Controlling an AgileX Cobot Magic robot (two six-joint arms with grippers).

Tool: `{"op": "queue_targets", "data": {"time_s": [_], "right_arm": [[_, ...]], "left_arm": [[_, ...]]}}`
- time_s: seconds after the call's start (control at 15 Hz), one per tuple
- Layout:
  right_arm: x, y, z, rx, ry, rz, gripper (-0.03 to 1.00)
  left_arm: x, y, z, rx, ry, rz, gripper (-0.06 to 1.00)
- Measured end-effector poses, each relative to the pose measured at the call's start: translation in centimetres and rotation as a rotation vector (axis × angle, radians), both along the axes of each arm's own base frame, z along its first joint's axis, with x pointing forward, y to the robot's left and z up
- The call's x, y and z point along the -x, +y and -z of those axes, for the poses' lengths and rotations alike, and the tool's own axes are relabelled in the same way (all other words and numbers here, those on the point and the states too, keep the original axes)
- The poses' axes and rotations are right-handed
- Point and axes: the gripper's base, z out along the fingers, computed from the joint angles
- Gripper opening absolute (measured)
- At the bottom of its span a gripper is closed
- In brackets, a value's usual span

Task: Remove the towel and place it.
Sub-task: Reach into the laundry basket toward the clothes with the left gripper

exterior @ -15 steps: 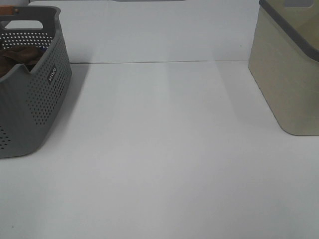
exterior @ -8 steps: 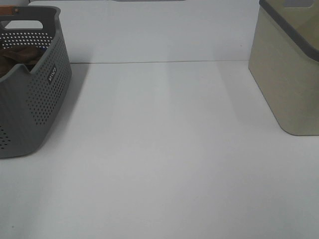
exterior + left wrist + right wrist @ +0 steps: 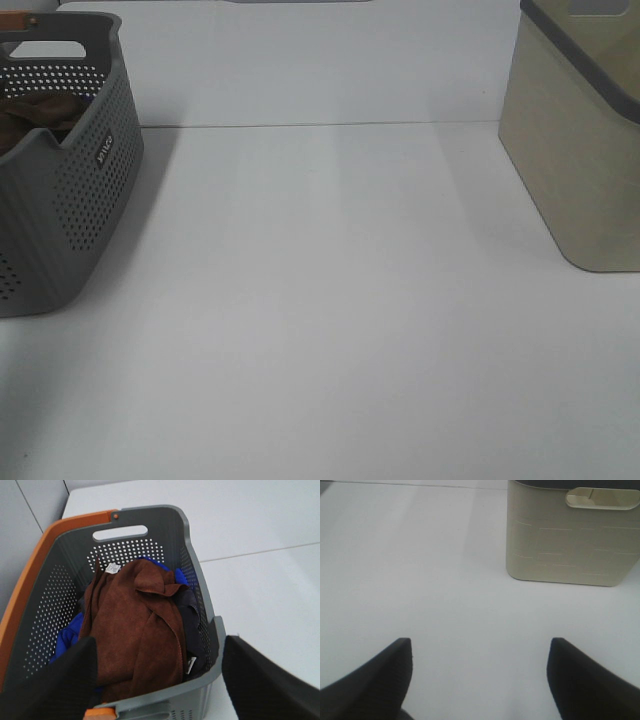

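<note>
The dark brown towel [image 3: 137,630] lies crumpled in the grey perforated basket [image 3: 150,520], on top of a bluish cloth [image 3: 67,637] and a dark cloth. In the exterior high view the basket [image 3: 75,200] stands at the left edge and a bit of the towel [image 3: 30,112] shows inside it. My left gripper [image 3: 157,680] is open and empty, held above the basket's near end, its fingers [image 3: 55,680] wide apart. My right gripper [image 3: 480,680] is open and empty above the bare white table. Neither gripper shows in the exterior high view.
A beige bin [image 3: 585,140] with a grey rim stands at the right of the white table [image 3: 330,300]; it also shows in the right wrist view [image 3: 572,535]. The basket has an orange rim [image 3: 35,580] on one side. A white wall runs behind the table.
</note>
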Motion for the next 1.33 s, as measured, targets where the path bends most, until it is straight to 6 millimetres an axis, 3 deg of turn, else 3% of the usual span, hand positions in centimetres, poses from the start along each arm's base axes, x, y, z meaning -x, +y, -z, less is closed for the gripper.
{"op": "queue_targets", "data": {"time_s": [0.4, 0.6, 1.0, 1.2, 1.33], "right_arm": [[0.0, 0.0, 0.0, 0.0, 0.0, 0.0, 0.71], [0.0, 0.0, 0.0, 0.0, 0.0, 0.0, 0.71], [0.0, 0.0, 0.0, 0.0, 0.0, 0.0, 0.71], [0.0, 0.0, 0.0, 0.0, 0.0, 0.0, 0.71], [0.0, 0.0, 0.0, 0.0, 0.0, 0.0, 0.71]], "left_arm": [[-13.4, -0.3, 0.7, -0.047, 0.369, -0.023, 0.67], [-18.5, -0.1, 1.3, -0.066, 0.448, -0.078, 0.67], [-27.5, 1.4, 3.5, -0.084, 0.501, -0.18, 0.67], [-30.8, 4.4, 5.4, -0.053, 0.492, -0.253, 0.67], [-31.9, 5.3, 6.2, -0.048, 0.488, -0.271, 0.67]]}}
